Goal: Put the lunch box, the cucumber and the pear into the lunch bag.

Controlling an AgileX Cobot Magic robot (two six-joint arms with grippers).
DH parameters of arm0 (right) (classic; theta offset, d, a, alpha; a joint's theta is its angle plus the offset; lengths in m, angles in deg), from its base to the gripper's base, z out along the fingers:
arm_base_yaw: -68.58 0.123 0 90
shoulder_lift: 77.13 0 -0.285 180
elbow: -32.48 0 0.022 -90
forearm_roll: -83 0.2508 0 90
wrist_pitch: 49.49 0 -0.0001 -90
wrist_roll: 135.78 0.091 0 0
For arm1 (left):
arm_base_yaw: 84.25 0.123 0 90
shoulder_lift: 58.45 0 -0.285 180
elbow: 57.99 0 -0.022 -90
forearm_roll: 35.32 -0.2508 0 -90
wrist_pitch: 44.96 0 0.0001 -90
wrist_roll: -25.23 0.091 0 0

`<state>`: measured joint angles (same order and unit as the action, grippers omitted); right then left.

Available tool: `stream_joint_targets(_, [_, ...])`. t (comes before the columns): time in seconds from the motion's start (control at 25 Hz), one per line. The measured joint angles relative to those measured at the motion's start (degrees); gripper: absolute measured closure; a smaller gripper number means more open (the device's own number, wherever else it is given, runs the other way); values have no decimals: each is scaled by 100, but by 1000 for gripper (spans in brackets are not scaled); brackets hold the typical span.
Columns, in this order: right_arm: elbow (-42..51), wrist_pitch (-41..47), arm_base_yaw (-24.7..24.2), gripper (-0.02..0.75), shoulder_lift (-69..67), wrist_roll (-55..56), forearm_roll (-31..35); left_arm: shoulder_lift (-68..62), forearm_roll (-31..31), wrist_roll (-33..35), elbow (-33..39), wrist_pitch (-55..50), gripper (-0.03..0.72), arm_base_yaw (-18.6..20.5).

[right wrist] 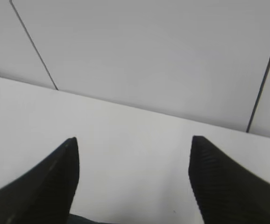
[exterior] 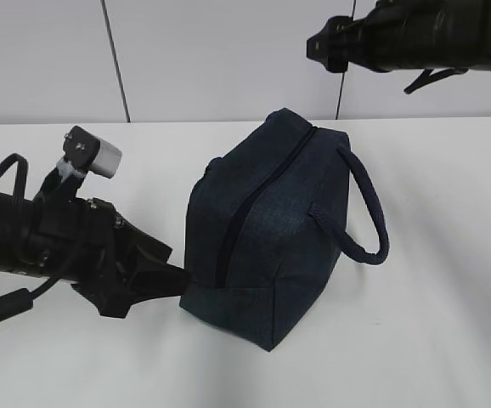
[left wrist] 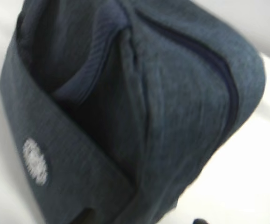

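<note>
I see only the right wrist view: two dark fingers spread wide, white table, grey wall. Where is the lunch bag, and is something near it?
Observer: The lunch bag stands in the middle of the table, zipper line on top. Your right gripper hangs high above and behind it, holding nothing.
Operator: Is the zipper open or closed?
Observer: In the exterior view it looks closed along the whole top. The left wrist view is blurred but shows no gap either.
Operator: And the left arm?
Observer: The left gripper is low on the table, its tip at the bag's bottom left corner. I cannot tell whether it is open.
Operator: Lunch box, cucumber, pear?
Observer: None shows in any view.
</note>
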<state>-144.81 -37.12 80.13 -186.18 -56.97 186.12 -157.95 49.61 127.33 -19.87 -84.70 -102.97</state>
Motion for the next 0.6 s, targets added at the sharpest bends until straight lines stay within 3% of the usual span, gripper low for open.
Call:
stream_joint_targets(0.12, [209, 258, 0, 177, 410, 202, -161, 426, -940, -1172, 17, 424, 310, 0])
stream_joint_targets(0.24, [539, 507, 0, 177, 815, 969, -939, 949, -1599, -2024, 17, 651, 309, 0])
stream_joint_targets(0.36, [825, 1181, 0, 177, 1144, 2577, -2465, 1490, -2138, -2596, 17, 690, 309, 0])
stream_joint_targets(0.6, [975, 2992, 0, 202, 1542, 6928, -6790, 2194, -3858, -4322, 49, 695, 324, 0])
